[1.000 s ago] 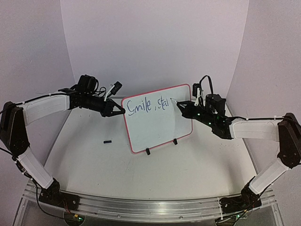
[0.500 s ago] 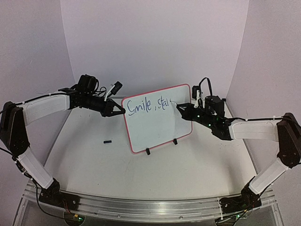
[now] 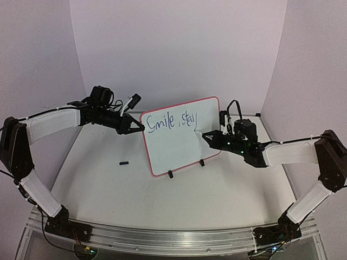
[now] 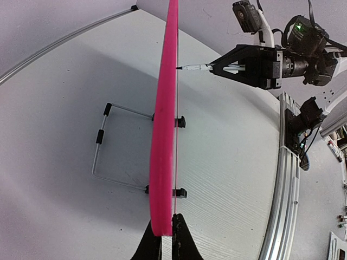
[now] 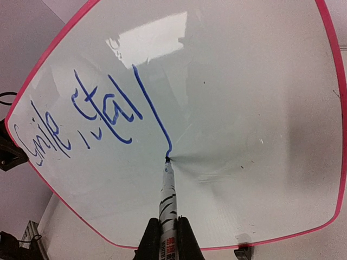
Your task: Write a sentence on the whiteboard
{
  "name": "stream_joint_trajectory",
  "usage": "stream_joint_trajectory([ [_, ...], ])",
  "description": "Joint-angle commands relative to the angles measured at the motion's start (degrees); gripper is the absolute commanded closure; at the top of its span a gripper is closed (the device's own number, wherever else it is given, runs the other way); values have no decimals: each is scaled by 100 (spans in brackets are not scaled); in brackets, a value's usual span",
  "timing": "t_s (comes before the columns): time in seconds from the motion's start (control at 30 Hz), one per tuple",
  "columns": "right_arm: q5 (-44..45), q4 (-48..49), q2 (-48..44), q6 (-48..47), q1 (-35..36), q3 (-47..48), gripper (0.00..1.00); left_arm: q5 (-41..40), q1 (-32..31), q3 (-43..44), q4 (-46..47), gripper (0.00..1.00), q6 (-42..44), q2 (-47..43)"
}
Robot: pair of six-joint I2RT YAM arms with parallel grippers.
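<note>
Blue sentence [image 3: 172, 120] stops mid-board; my right end effector [image 3: 209, 136], clamping the marker [image 5: 167, 197], faces bare whiteboard [image 3: 187, 154] toward the right edge. My left end effector [image 3: 138, 129] pinches its left edge.

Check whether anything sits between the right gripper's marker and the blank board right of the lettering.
Nothing visible. The marker touches the whiteboard at the tail end of the sentence; the surface to its right is bare. The left gripper clamps the opposite edge, out of the way.
</note>
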Motion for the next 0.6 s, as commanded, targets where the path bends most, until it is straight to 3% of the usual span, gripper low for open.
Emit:
stream_joint_trajectory([
  [0.0, -246, 108, 77, 101, 72, -11, 100, -226, -183, -9, -617, 100, 277, 253],
  [0.3, -891, 347, -625, 126, 107, 36, 100, -229, -188, -9, -612, 100, 277, 238],
  [0.57, -308, -112, -1357, -115, 99, 200, 100, -224, -197, -9, -617, 100, 276, 208],
])
